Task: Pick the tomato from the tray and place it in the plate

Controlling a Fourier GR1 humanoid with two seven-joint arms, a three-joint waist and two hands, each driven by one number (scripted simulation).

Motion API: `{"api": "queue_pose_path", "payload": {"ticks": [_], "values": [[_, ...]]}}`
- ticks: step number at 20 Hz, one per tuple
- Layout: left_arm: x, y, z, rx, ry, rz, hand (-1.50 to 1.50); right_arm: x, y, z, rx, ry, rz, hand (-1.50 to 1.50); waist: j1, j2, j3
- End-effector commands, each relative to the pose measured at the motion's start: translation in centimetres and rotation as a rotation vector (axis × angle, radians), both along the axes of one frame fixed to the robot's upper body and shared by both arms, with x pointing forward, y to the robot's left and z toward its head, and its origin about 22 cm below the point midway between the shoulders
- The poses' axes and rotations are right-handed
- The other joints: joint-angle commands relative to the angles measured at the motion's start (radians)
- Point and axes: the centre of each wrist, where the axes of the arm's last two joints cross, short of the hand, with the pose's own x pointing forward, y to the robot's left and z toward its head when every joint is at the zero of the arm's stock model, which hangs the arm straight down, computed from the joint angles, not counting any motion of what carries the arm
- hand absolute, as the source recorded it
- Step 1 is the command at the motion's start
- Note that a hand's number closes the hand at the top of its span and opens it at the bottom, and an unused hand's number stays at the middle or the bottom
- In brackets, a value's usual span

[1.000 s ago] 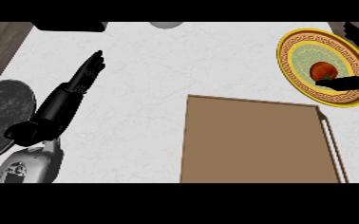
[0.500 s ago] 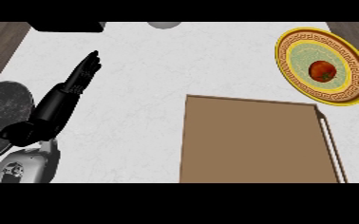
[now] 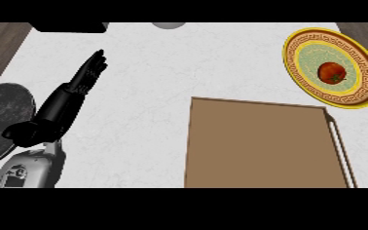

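Head view — tomato [image 3: 331, 72] on plate [image 3: 304, 46]

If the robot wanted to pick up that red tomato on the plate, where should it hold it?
Probably around its round middle, coming straight down from above. The tomato sits alone in the flat centre of the plate, so its sides are free for fingers and thumb to curl round, and the low rim hardly gets in the way.

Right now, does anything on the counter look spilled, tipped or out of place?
Nothing stands out. The tomato sits whole on the plate, the tray lies flat and bare, and the left hand rests open at the view's left.
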Motion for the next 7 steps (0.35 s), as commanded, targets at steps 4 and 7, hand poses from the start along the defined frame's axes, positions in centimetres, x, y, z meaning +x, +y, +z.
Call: {"api": "queue_pose_path", "payload": {"ticks": [4,7], "values": [[-0.5,0.0,-0.1,-0.005,0.006,-0.006,0.00,-3.2,-2.6,1.5,0.052,-0.074,0.155,-1.50,-0.002,-0.001,0.002],[-1.0,0.5,-1.0,-0.006,0.017,0.007,0.00,-2.7,-1.2,-1.4,0.053,-0.049,0.200,-1.50,0.002,-0.002,0.002]]}}
